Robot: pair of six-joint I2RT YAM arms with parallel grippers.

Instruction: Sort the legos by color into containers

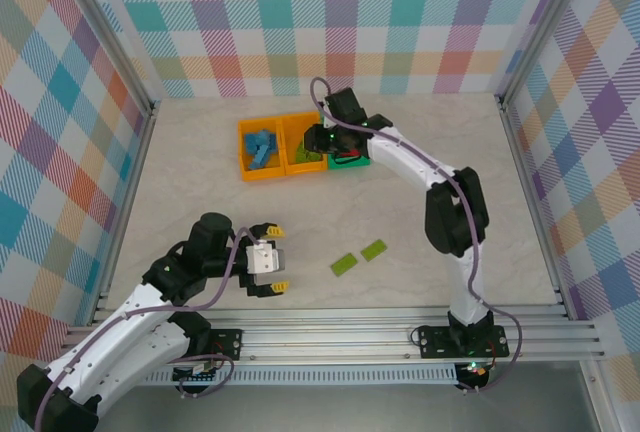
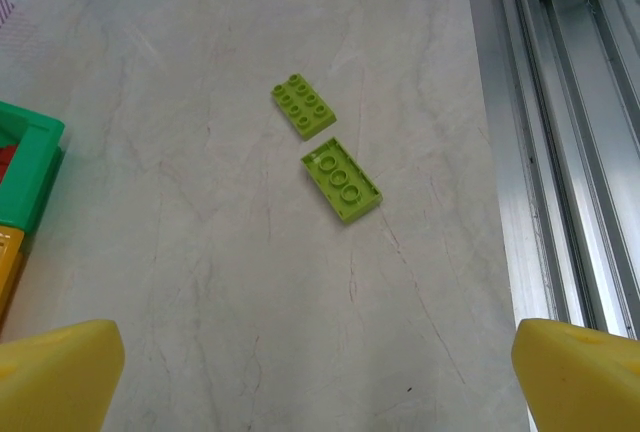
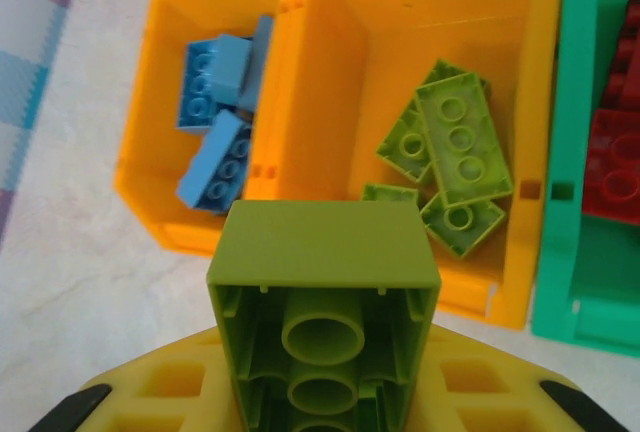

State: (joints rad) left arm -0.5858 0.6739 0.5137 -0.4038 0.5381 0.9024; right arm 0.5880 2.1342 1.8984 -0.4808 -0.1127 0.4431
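My right gripper (image 3: 325,387) is shut on a lime green lego (image 3: 325,282), held with its hollow underside facing the camera, above the near wall of the middle orange container (image 3: 330,102). Several lime legos (image 3: 455,152) lie in that bin. The left orange container (image 3: 150,182) holds blue legos (image 3: 215,82), and the green container (image 3: 560,202) holds red ones (image 3: 615,152). Two flat lime legos (image 2: 304,106) (image 2: 342,179) lie side by side on the table. My left gripper (image 1: 270,259) stands open a little short of them, its yellow fingertips (image 2: 55,372) wide apart with nothing between.
The three joined containers (image 1: 262,174) sit mid-table toward the back. Checked walls enclose the table on three sides. An aluminium rail (image 2: 560,152) runs along the near edge, just in front of the loose lime legos (image 1: 345,264).
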